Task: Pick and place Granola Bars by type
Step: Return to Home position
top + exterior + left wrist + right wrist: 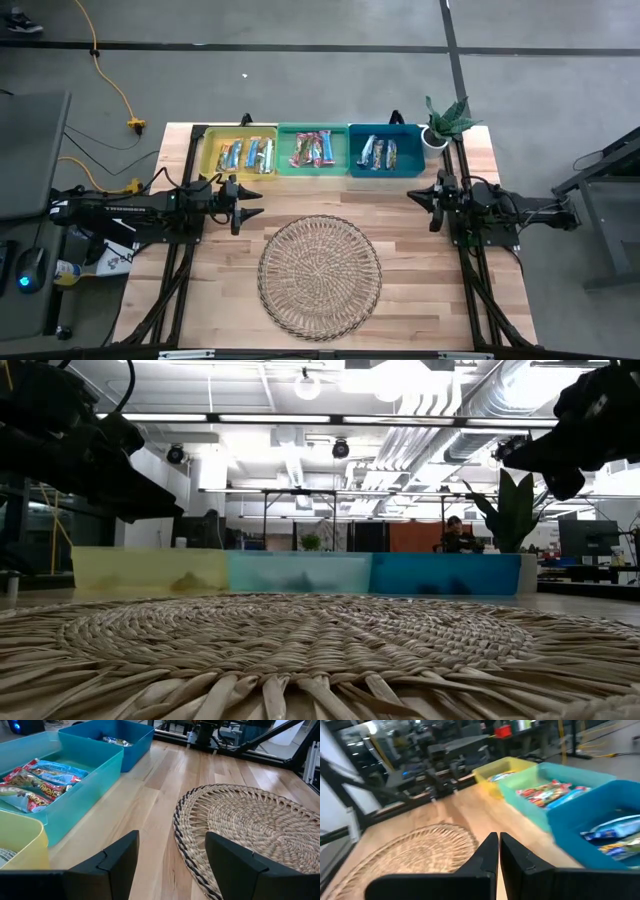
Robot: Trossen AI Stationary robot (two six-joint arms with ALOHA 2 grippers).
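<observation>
Granola bars lie sorted in three bins at the table's far edge. Bright blue and silvery ones fill the yellow bin (240, 151). Red multicoloured ones (35, 782) lie in the green bin (312, 149). Silvery-blue ones (615, 832) are in the blue bin (385, 150). The round wicker tray (320, 273) lies bare at the table's middle. My left gripper (252, 202) hovers open at the table's left side, level, pointing toward the tray. My right gripper (413, 195) hovers shut at the right side, pointing left. Neither holds anything.
A potted plant (445, 122) stands at the far right corner beside the blue bin. Bare wood (410, 230) lies between the tray and each arm. In the low view a person (455, 535) sits in the room beyond the table.
</observation>
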